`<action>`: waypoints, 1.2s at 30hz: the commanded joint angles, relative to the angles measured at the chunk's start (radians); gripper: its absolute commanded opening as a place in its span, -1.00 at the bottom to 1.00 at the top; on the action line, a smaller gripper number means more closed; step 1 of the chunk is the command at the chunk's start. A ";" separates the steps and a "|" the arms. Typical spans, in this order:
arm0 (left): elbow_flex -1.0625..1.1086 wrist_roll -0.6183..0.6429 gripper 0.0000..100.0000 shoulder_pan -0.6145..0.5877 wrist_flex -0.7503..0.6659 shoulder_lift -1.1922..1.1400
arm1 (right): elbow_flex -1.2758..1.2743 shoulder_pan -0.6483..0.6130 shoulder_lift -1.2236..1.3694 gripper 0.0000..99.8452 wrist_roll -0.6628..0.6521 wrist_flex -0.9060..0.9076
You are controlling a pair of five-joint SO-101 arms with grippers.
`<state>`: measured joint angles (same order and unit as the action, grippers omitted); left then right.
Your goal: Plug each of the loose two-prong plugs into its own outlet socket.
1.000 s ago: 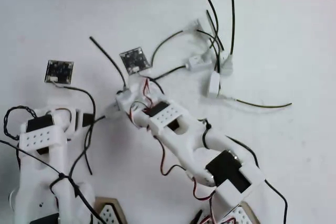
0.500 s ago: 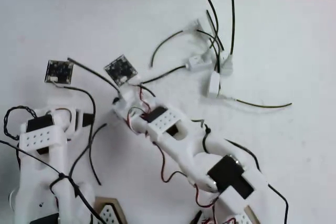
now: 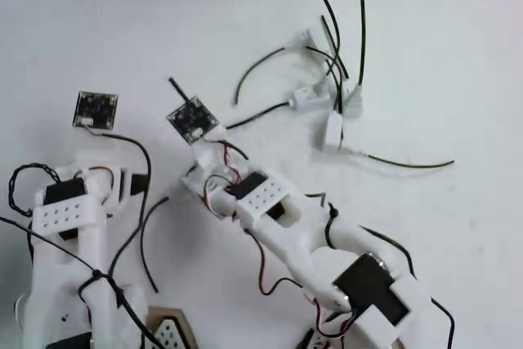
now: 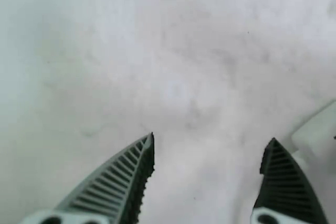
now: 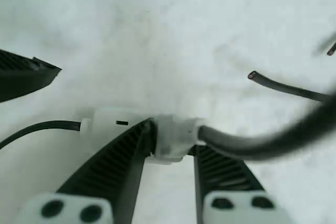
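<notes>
**Right claw pinched on a plug; left claw spread over bare bench**

High view: find the right claw [image 3: 198, 171] near the middle of the bench [image 3: 458, 226], its arm running in from 5 o'clock. Right wrist view: record the jaws of this claw [image 5: 171, 140] narrow, pinched on a white plug [image 5: 173, 129] with a thick dark cable [image 5: 252, 148] leaving one end. Note a second white connector [image 5: 107, 120] on a thin black wire, butted against the plug's other end. Cannot tell whether mated or merely touching. Note a loose wire end [image 5: 252, 75] lying apart from both.

Place a small square board [image 3: 194, 118] just at 12 o'clock of the right claw, very near its tip. Place a second board [image 3: 96, 108] well apart, at 9 o'clock of the first.

Count four white connectors at about 1 o'clock from bench centre [image 3: 304, 98] [image 3: 333, 129] [image 3: 353, 100] [image 3: 307, 38], tangled among thin black wires [image 3: 335, 46].

Find the left claw [image 3: 131, 185] at 9 o'clock of the right claw, apart from it. Left wrist view: record this claw [image 4: 210, 148] spread wide, ribbed fingers [image 4: 134, 177] well apart, bare bench between them.
</notes>
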<state>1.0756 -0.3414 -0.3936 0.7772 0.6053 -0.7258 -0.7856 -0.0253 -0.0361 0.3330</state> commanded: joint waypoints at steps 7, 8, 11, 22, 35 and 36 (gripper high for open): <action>0.014 0.002 -0.36 0.013 -0.020 0.028 | 0.005 -0.005 -0.071 -0.83 0.058 0.008; 0.014 0.002 -0.36 0.013 -0.020 0.028 | 0.005 -0.005 -0.077 -0.83 0.058 0.012; 0.015 0.002 -0.36 0.013 -0.020 0.028 | 0.005 -0.005 -0.101 -0.82 0.057 0.053; 0.015 0.002 -0.36 0.013 -0.020 0.028 | 0.005 -0.010 -0.108 -0.83 0.051 0.065; 0.015 0.002 -0.36 0.013 -0.020 0.028 | -0.029 -0.002 -0.150 -0.97 -0.103 0.134; 0.015 0.002 -0.36 0.013 -0.020 0.028 | -0.032 0.008 -0.174 -0.97 -0.118 0.182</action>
<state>1.0940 -0.3414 -0.3936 0.7741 0.6053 -0.7610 -0.7887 -0.1143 -0.1036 0.4358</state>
